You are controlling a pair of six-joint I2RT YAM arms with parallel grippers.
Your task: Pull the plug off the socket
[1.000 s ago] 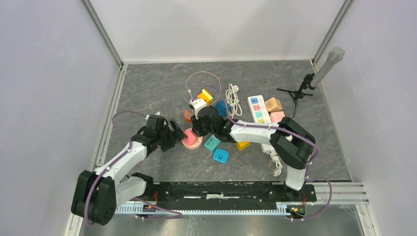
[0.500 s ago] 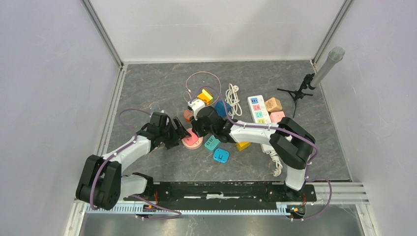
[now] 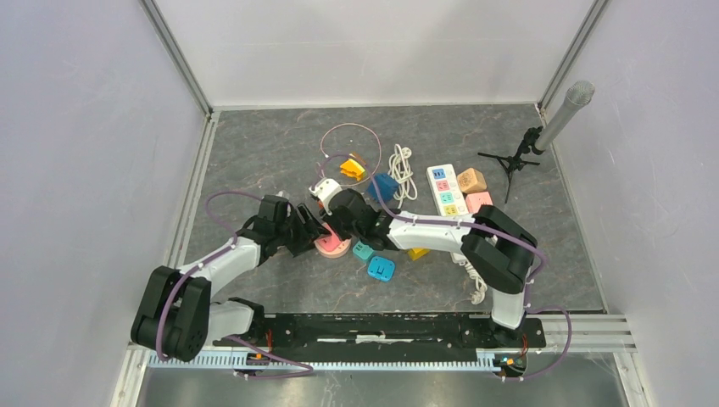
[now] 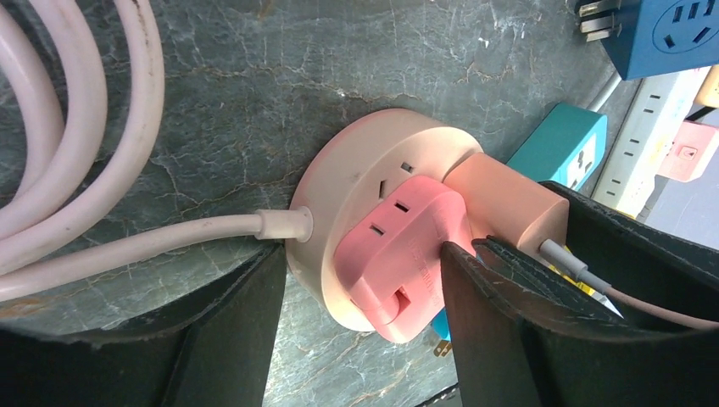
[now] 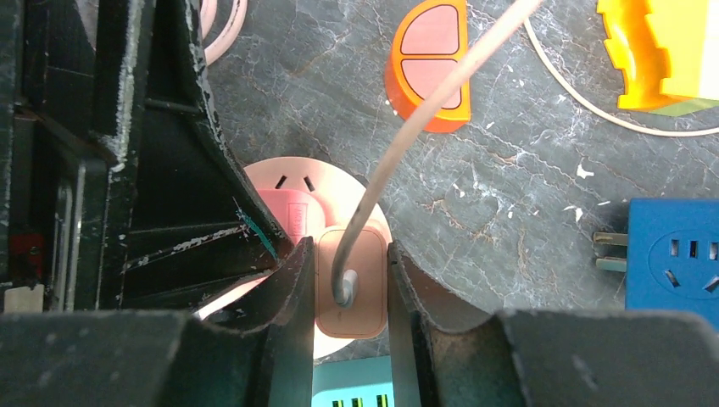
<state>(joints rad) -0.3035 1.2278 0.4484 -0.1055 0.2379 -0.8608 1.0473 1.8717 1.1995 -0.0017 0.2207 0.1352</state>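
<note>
Top view, grey marbled bench: is carrying a round pink socket near its middle, among coloured blocks.
Top view, left pincer: is reaching the round pink socket from its left.
Top view, right pincer: is reaching it from the right, close against the left pincer.
Left wrist view, left pincer: is closing, straddling the round pink socket. One finger is touching a pink plastic adapter; the other is just beside the rim.
Left wrist view, peach rectangular plug: is sitting on the socket's face, touching the pink plastic adapter.
Left wrist view, white round cord: is running out of the socket's side.
Right wrist view, right pincer: is clamping the peach rectangular plug on both sides.
Right wrist view, thin beige cable: is rising from the plug's top.
Right wrist view, orange half-round block: is lying on the bench, apart from the socket.
</note>
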